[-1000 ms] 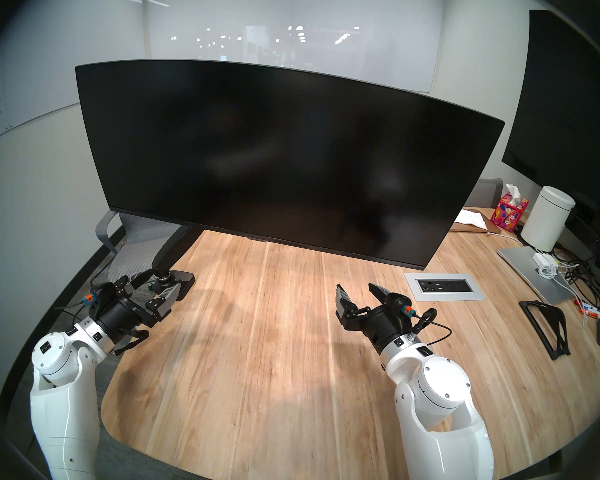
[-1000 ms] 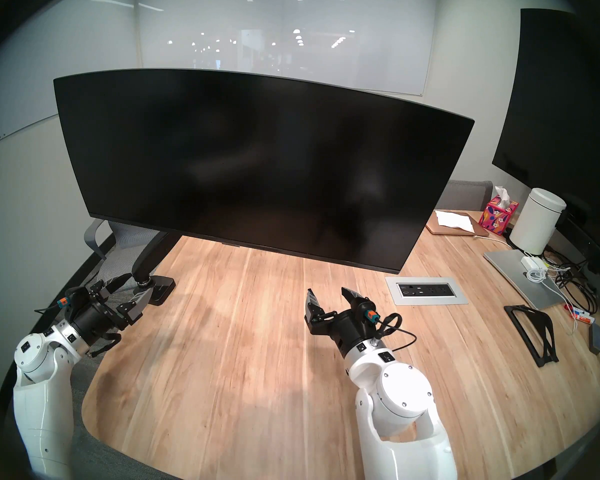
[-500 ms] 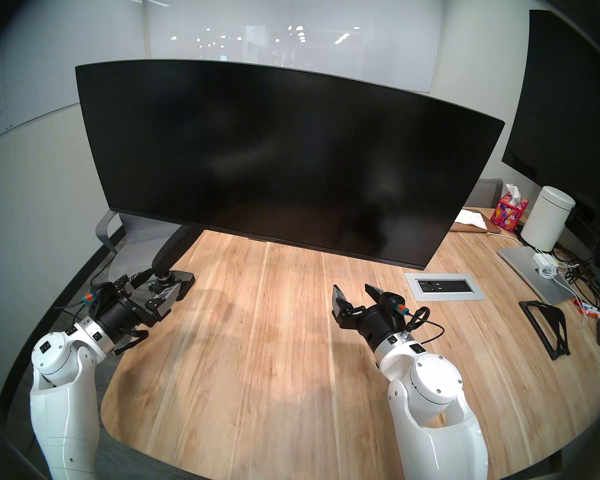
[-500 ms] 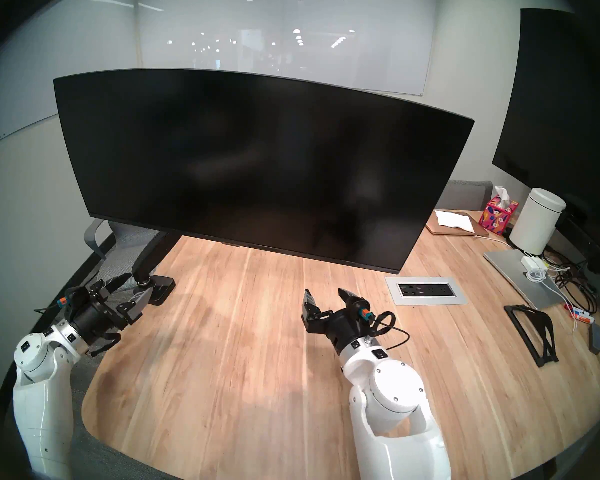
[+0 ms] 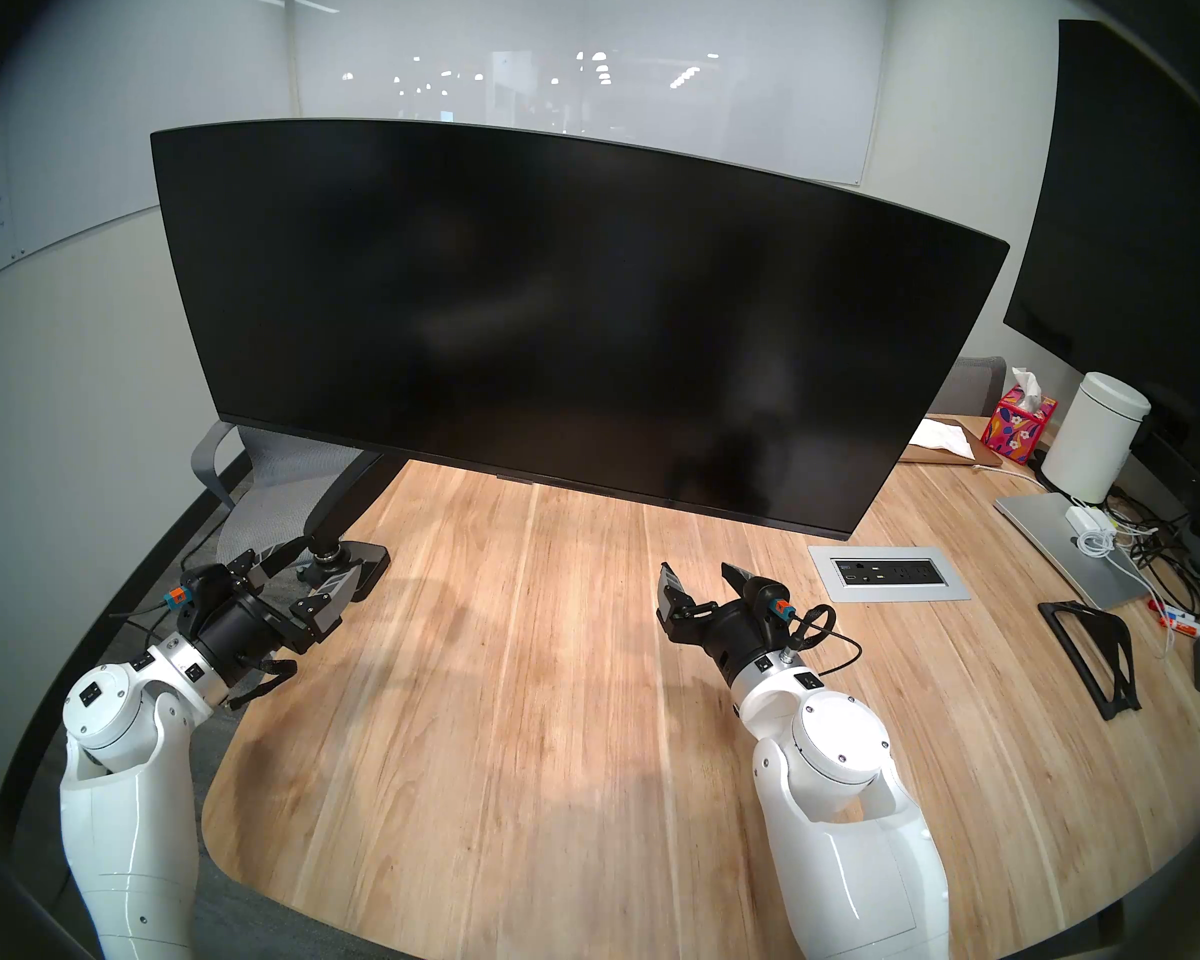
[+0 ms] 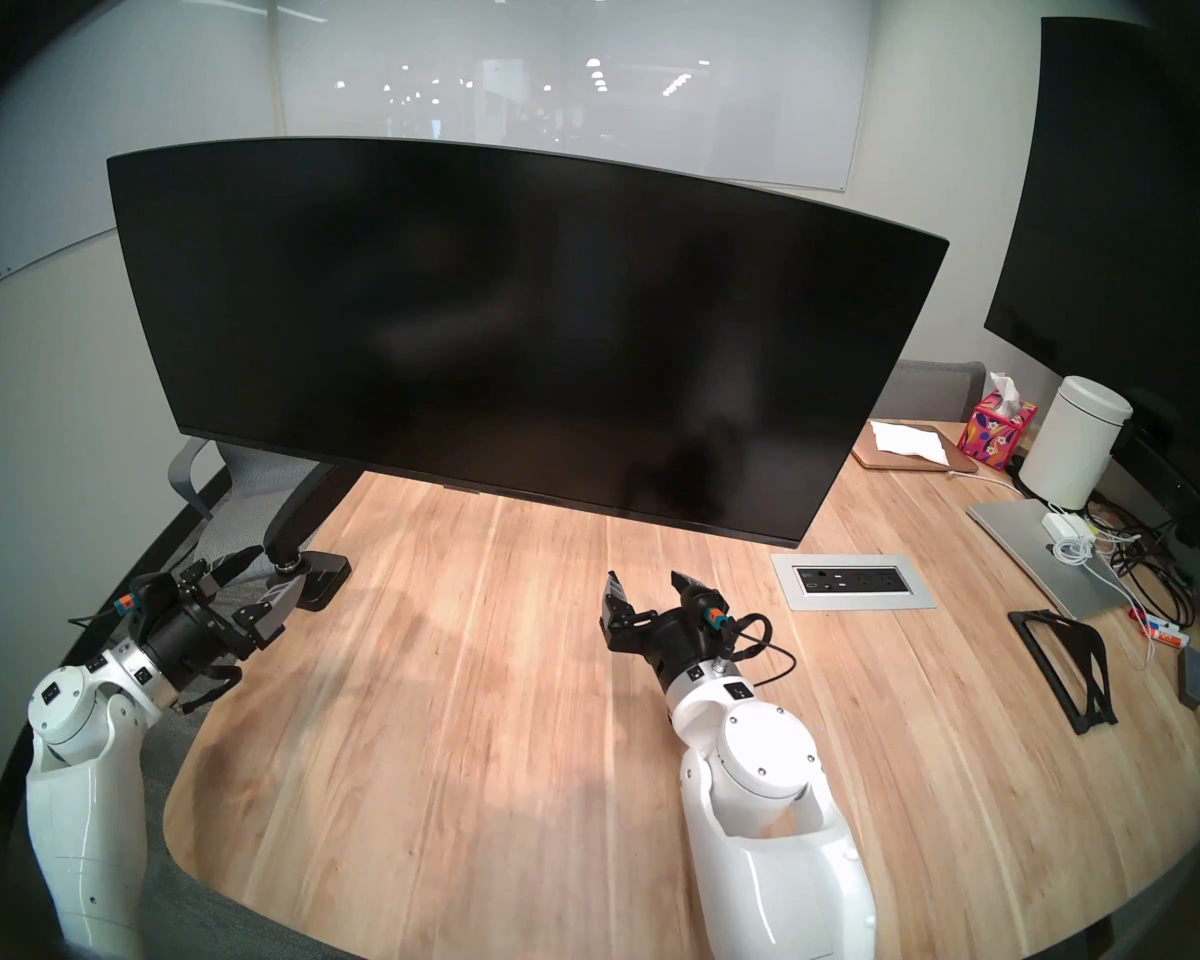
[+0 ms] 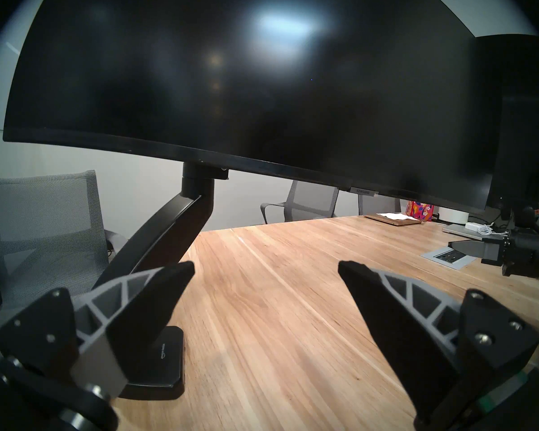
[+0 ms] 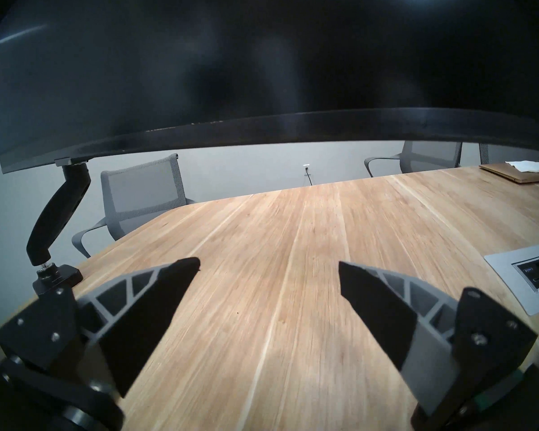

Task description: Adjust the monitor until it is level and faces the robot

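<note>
The monitor [image 5: 569, 314], a very wide curved black screen, hangs over the wooden table [image 5: 514, 695] on a black arm mount [image 5: 348, 494] clamped at the table's left edge. In the head views its bottom edge slopes down toward my right. My left gripper [image 5: 327, 558] is open and empty, just in front of the mount's base [image 7: 156, 368]. My right gripper [image 5: 695, 566] is also open and empty. It hovers low over the table, below the monitor's lower right part [image 8: 262, 47] and apart from it.
A larger black screen [image 5: 1137, 210] is fixed to the right wall. A socket panel [image 5: 888, 572] is set into the table right of my right gripper. Further right are a laptop [image 5: 1068, 550], cables, a white canister [image 5: 1096, 446], a tissue box [image 5: 1016, 429] and a black stand [image 5: 1089, 654]. Grey mesh chairs [image 5: 265, 480] stand behind.
My right arm has shifted to the left and a little toward the monitor, gripper still open. The left arm and the monitor have not moved.
</note>
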{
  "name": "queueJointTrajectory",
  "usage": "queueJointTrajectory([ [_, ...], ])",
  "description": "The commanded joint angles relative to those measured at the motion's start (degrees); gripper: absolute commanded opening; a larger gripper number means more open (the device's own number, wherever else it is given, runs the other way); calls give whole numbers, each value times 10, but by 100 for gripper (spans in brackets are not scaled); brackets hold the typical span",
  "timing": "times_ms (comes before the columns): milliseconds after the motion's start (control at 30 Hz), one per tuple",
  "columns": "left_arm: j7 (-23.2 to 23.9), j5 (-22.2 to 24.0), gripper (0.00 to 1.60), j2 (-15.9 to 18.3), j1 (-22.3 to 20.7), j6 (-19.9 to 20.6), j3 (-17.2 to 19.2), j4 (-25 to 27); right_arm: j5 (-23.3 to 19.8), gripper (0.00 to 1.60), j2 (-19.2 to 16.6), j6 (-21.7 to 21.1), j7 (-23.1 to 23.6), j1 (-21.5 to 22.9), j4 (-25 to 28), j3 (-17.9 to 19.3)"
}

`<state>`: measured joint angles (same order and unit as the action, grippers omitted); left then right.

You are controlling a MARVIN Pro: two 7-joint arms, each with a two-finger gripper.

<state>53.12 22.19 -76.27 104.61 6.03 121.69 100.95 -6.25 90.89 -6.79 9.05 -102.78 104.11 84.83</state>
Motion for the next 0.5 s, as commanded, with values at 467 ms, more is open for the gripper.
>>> queueJointTrajectory([
  [467,-1,0,160,-1,-1,-1,0,7,58,160,0,61,-42,102,-82,1],
])
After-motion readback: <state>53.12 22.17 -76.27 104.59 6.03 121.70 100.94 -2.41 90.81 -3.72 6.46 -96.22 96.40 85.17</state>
